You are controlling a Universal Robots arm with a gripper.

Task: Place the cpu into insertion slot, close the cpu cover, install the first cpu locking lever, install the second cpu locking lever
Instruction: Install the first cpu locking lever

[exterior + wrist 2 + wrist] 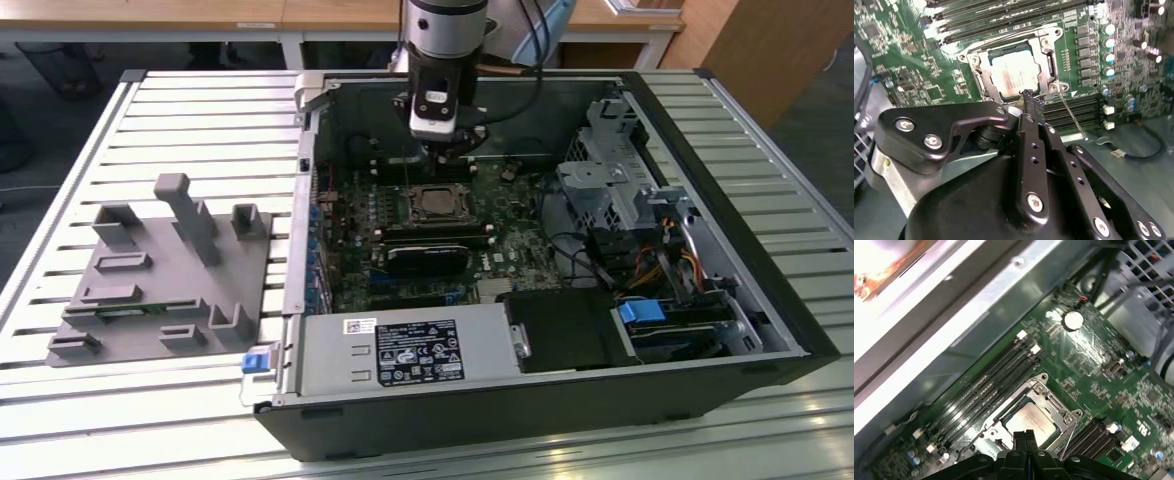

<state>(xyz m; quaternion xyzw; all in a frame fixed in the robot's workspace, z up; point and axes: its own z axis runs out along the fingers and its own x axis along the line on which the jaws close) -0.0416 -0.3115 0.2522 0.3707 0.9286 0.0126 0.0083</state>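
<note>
silver-tan metal, the cpu (1013, 71) sits in the insertion slot (1050, 61) under the lowered cpu cover (980, 67). the fingers (1029, 100), pinched together and empty, hover at its edge beside an unlatched wire lever (1072, 116); a slip could gouge the board (914, 75).

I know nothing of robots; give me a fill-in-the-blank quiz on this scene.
The cpu sits in the insertion slot on a ___ circuit board. The silver cpu cover lies ___ over it. The pincer beside the slot is ___, not open.
Missing: green; closed; shut.
</note>
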